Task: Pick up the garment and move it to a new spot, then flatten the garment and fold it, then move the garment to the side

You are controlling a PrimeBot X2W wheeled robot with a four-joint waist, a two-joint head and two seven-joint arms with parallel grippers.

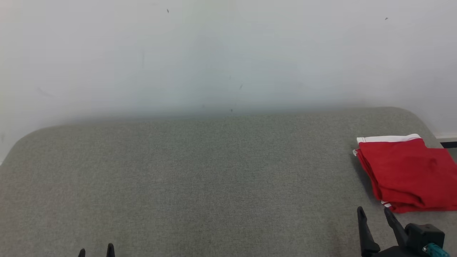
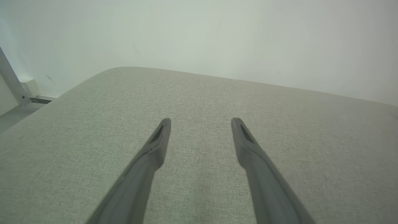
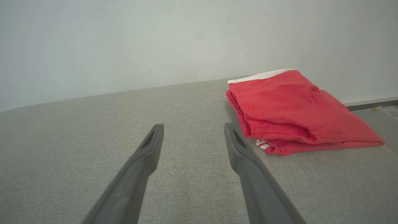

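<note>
A red garment (image 1: 407, 173) with white trim lies folded in a neat stack at the far right of the grey fabric surface (image 1: 200, 178). My right gripper (image 1: 374, 211) stands open just in front of and slightly left of the stack, holding nothing. In the right wrist view the garment (image 3: 289, 109) lies ahead and to the right of the open right gripper (image 3: 192, 127), apart from it. My left gripper (image 1: 96, 249) peeks in at the bottom left edge, far from the garment. In the left wrist view the left gripper (image 2: 201, 120) is open over bare fabric.
A pale wall (image 1: 228, 53) rises behind the rounded back edge of the surface. Left of the surface, the left wrist view shows floor and a white fitting (image 2: 29, 88). A dark strip of floor (image 1: 449, 144) lies past the surface's right edge.
</note>
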